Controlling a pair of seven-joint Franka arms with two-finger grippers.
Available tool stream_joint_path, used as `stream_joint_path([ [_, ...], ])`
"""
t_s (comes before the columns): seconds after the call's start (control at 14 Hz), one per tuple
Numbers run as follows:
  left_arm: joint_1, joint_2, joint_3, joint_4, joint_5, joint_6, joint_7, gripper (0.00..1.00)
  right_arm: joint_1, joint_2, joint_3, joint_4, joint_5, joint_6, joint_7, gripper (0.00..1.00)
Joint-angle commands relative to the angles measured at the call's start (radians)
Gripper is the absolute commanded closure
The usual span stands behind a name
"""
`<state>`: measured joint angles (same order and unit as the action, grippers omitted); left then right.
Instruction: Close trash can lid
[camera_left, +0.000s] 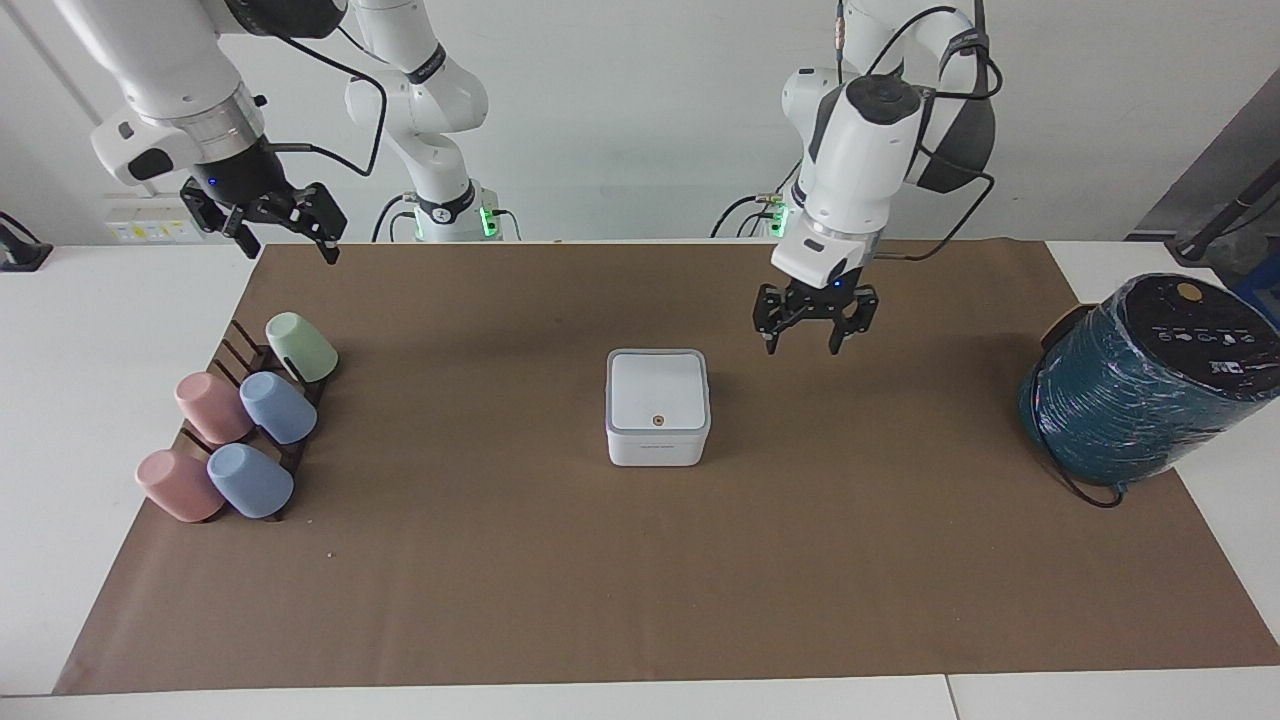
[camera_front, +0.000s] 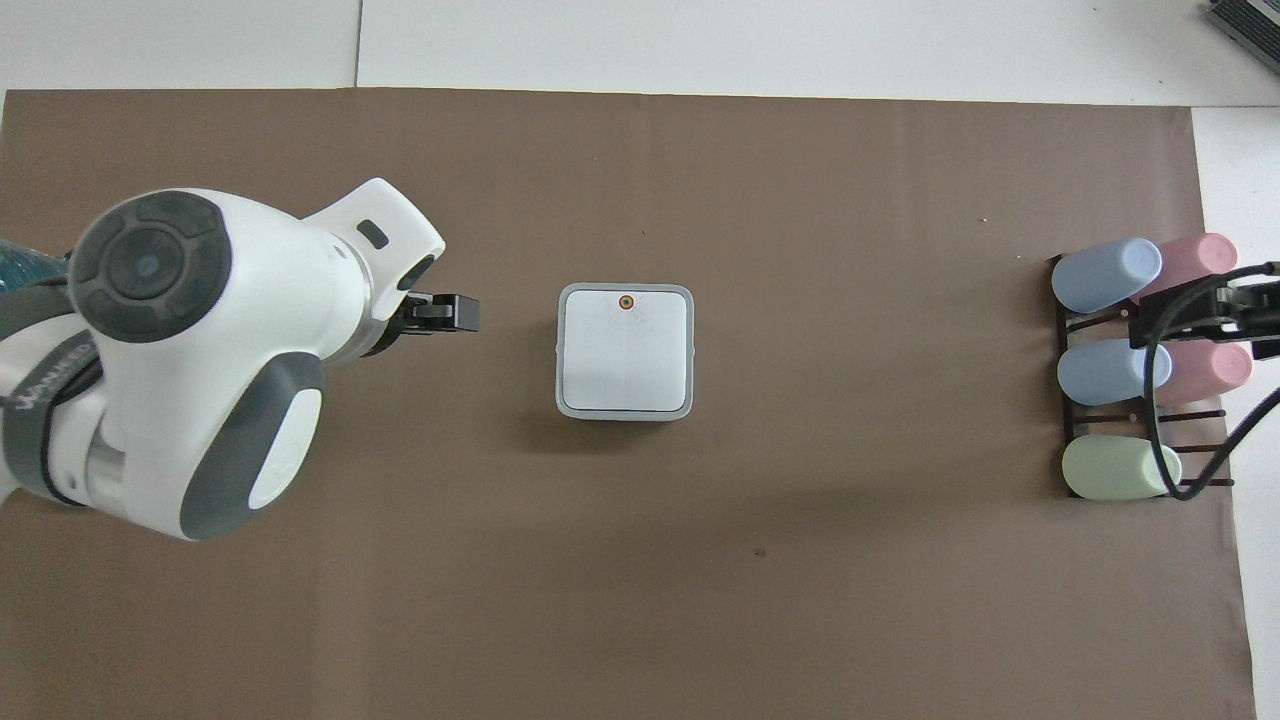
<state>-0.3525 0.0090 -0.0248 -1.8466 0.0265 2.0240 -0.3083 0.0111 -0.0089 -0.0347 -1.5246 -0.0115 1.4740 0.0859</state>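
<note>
Facing view: bin (camera_left: 657, 440) near the middle of the brown mat (camera_left: 640, 560) on the worktop (camera_left: 100, 330), lid (camera_left: 657, 390) flat and shut on top, orange dot toward the edge farthest from the robots. Left gripper (camera_left: 803, 343) up in the air over bare mat, off toward the left arm's end from the bin, well apart from it, fingers pointing down and spread wide, holding nothing. Right gripper (camera_left: 290, 245) high over the mat's corner, toward the right arm's end from the bin, waiting, fingers spread, empty. Cup rack (camera_left: 262, 400) toward the right arm's end from the bin, well apart, with a green, two blue and two pink cups lying on it. Teal-wrapped spool (camera_left: 1140, 390) toward the left arm's end from the bin, at the mat's edge.

Overhead view: lid (camera_front: 625, 350) square and closed on the bin, grey rim showing all round, dot at the edge farthest from the robots. Left gripper (camera_front: 445, 313) poking out from under the arm's big white wrist, over mat beside the bin, clear of it; finger spread not readable from above. Right gripper (camera_front: 1215, 315) over the rack (camera_front: 1140, 415), mostly cut off by the frame edge. Spool (camera_front: 25, 265) barely showing beside the left arm.
</note>
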Motion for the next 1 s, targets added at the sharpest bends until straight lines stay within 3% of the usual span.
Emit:
stream_joint_path([
  [0.0,0.082,-0.072,-0.007,-0.008,0.023,-0.042,0.078,0.0,-0.008,-0.019,0.004,-0.017,-0.005,-0.004,-0.034,0.0],
  [0.36,0.167,-0.07,-0.004,0.145,0.013,-0.241,0.19,0.0,-0.008,-0.019,0.004,-0.017,-0.005,-0.004,-0.034,0.0],
  [0.71,0.279,-0.02,-0.004,0.331,-0.048,-0.421,0.232,0.0,-0.008,-0.019,0.004,-0.017,-0.005,-0.004,-0.034,0.0],
  [0.93,0.306,0.0,-0.001,0.394,-0.045,-0.491,0.268,0.0,-0.008,-0.019,0.004,-0.017,-0.005,-0.004,-0.034,0.0],
])
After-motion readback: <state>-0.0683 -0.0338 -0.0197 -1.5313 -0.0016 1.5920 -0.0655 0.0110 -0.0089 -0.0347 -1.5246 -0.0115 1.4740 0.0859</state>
